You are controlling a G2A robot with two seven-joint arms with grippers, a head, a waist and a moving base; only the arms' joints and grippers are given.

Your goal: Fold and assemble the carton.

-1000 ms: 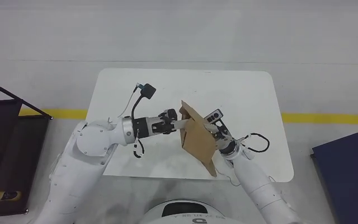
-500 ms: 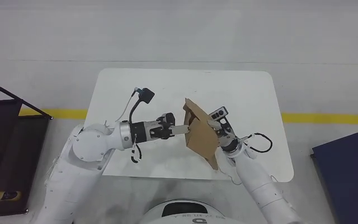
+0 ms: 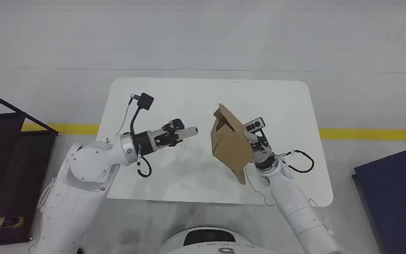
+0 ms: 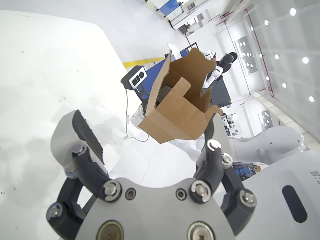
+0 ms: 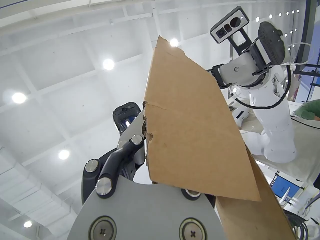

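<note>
A brown carton [image 3: 228, 145], partly folded with loose flaps, is held tilted above the white table [image 3: 279, 101]. My right gripper [image 3: 249, 141] is shut on its right side. In the right wrist view the carton [image 5: 190, 131] covers most of the right gripper [image 5: 150, 131], with one finger [image 5: 133, 128] against the cardboard edge. My left gripper [image 3: 188, 131] hangs open a short way left of the carton, touching nothing. Seen from the left wrist, the carton [image 4: 180, 111] shows its open inside beyond the spread left gripper [image 4: 147, 122].
The table has rounded corners, and bare surface [image 4: 50, 63] lies under and around both arms. A yellow floor line [image 3: 361, 133] runs past the table. A dark frame [image 3: 19, 159] stands on the floor to the left, and a blue panel [image 3: 387, 190] lies to the right.
My left gripper has let go of the carton's left edge and drawn back to the left. The carton has shifted slightly up and to the right in the right gripper.
</note>
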